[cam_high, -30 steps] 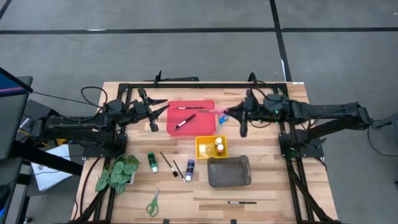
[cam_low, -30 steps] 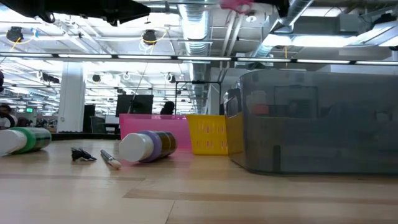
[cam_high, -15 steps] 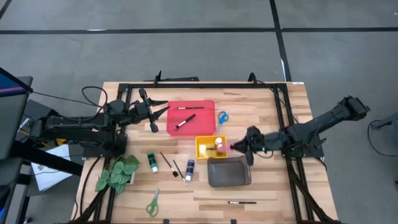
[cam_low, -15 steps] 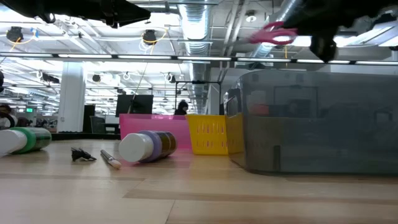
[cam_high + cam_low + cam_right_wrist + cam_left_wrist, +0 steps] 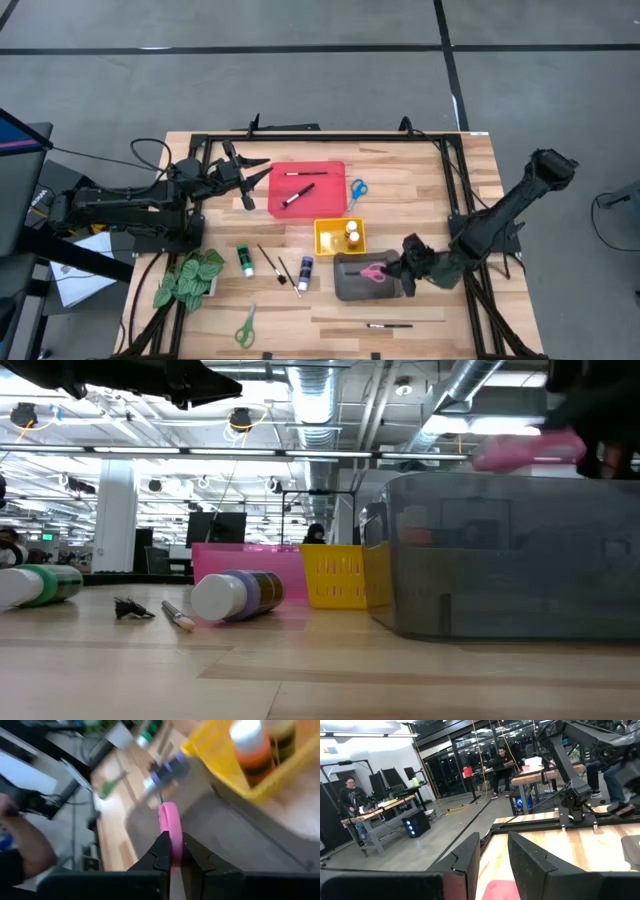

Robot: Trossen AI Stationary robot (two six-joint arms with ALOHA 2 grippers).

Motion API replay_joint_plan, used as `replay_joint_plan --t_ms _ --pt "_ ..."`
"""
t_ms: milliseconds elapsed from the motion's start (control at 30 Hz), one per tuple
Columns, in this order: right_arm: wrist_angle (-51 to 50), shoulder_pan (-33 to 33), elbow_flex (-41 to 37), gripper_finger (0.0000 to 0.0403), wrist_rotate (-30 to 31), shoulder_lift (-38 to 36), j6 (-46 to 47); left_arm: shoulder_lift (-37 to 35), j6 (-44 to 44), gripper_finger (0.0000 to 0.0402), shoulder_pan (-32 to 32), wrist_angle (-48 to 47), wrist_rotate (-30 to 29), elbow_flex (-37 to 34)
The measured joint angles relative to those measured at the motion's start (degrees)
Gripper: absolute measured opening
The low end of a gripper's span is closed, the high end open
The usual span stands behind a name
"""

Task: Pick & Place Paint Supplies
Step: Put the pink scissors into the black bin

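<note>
Pink scissors (image 5: 373, 272) hang over the grey tray (image 5: 345, 285), clenched in the right pincer (image 5: 392, 271); yellow tray (image 5: 327, 238) holds bottles.

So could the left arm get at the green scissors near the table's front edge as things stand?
Probably yes. The left pincer hangs empty by the red tray; the green scissors lie on bare wood, with only the plant off to one side. Whether the arm stretches that far is unclear.

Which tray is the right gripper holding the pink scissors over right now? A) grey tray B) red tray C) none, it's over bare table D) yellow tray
A: in the high view the right gripper, shut on the pink scissors, is above the grey tray, and the right wrist view shows the scissors over the grey bin, with the yellow tray beside it.
</note>
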Motion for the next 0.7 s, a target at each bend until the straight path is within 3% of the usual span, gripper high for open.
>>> replay_joint_plan --t_ms 267,700 --pt "0.1 1.4 0.0 0.0014 -0.9 6.7 5.3 0.0 0.0 0.0095 0.0 0.0 0.0 0.0" --pt "-1.0 -0.2 0.0 0.0014 -2.8 7.2 5.4 0.0 0.0 0.0095 0.0 0.0 -0.2 0.0"
